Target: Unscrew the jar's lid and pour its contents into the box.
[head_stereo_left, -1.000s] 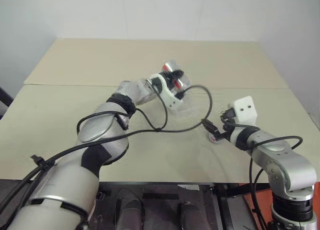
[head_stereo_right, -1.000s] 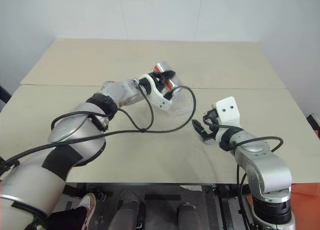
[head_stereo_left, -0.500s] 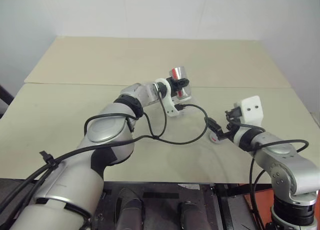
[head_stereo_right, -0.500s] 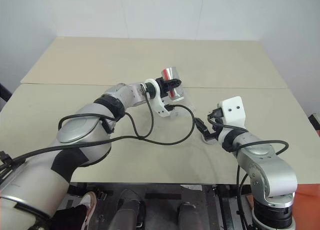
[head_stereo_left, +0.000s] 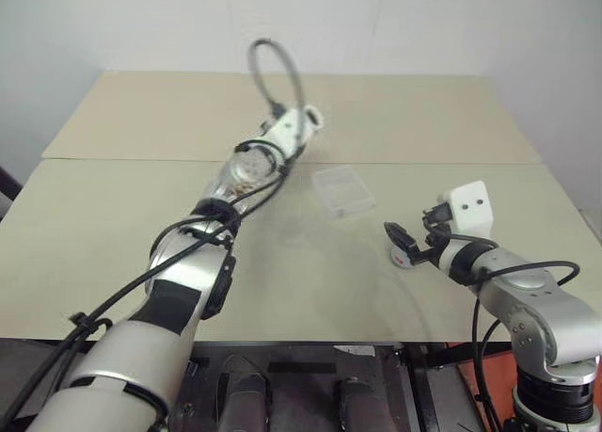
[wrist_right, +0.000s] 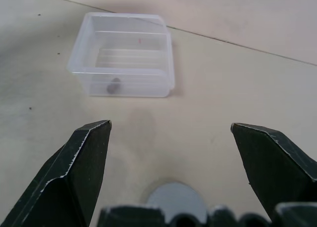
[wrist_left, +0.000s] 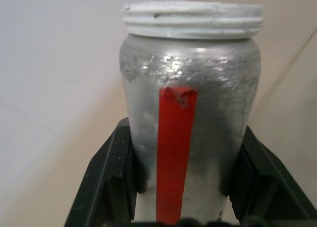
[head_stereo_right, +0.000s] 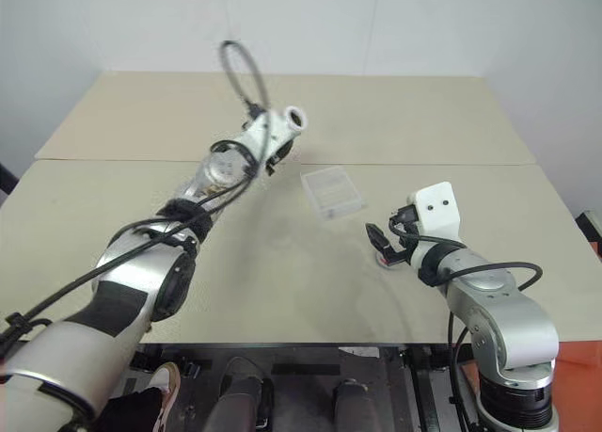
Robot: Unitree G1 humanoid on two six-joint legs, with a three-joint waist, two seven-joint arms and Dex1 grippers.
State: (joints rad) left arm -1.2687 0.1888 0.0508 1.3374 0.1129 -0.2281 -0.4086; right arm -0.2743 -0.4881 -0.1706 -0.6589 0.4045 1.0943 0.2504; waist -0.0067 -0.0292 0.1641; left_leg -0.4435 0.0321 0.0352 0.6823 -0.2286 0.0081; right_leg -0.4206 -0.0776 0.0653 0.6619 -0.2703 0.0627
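We clamp the open jar (wrist_left: 190,103) in our left gripper (wrist_left: 185,187), just left of the box (wrist_right: 124,54); something small seemingly lies inside. Our right gripper (wrist_right: 171,172) gapes above the lid (wrist_right: 174,200). Careless swinging could tip the jar.

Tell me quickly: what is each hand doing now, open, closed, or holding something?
Left hand: closed on the jar, lid off.
Right hand: open, holding nothing; the lid lies on the table between its fingers.
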